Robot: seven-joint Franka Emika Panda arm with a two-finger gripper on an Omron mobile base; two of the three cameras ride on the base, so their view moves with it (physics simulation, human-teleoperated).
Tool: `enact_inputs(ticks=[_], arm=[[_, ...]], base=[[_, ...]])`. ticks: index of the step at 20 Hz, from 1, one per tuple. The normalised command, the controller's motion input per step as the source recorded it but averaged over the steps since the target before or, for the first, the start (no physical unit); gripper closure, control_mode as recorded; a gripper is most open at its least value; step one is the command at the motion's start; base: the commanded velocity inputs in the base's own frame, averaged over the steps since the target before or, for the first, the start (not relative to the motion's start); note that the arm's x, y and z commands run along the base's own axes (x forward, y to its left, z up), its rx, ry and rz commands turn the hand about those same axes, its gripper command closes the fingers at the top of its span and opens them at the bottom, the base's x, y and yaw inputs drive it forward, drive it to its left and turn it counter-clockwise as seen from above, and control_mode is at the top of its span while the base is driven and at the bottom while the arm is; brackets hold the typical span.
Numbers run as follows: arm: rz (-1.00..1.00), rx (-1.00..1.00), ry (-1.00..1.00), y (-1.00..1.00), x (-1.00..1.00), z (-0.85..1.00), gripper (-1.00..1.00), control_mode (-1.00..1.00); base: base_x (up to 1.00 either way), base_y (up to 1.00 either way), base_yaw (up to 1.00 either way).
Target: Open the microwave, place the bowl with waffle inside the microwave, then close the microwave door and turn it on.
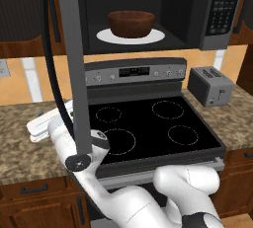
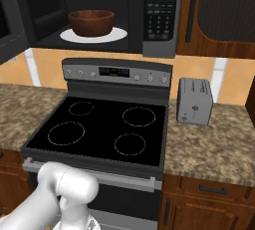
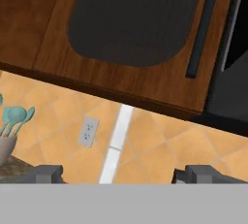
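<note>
gripper (image 3: 118,173): jaws spread, empty, facing wall outlet (image 3: 87,131) | bowl (image 1: 131,23) on turntable inside microwave (image 2: 160,15) | microwave door (image 1: 74,69) open | waffle probably hidden in bowl

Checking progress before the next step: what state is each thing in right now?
Grey-steel microwave: open, unlit.
Dark-glass microwave door: swung wide open.
Dark-brown wooden bowl: upright on the white turntable inside.
Black-topped stove: burners dark.
Silver toaster: slots empty.
Gripper: open, holding nothing.

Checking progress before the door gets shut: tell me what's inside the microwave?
Inside the microwave, the bowl sits on the white turntable. The bowl's wall covers whatever it holds, so no waffle can be seen.
</note>
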Motion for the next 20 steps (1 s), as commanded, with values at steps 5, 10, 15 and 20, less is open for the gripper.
enact_inputs(ticks=[5, 10, 15, 20], arm=[[-0.03, -0.04, 0.0, 0.63, -0.28, -0.12, -1.0, -1.0], [-0.17, 0.0, -0.04, 0.2, -0.64, 0.0, -1.0, -1.0], [-0.26, 0.0, -0.08, 0.02, -0.54, 0.05, -1.0, -1.0], [-0.29, 0.0, -0.1, 0.01, -0.46, 0.21, -1.0, -1.0]], base=[[0.0, 0.0, 0.0], [0.0, 0.0, 0.0], [0.0, 0.0, 0.0], [0.0, 0.0, 0.0]])
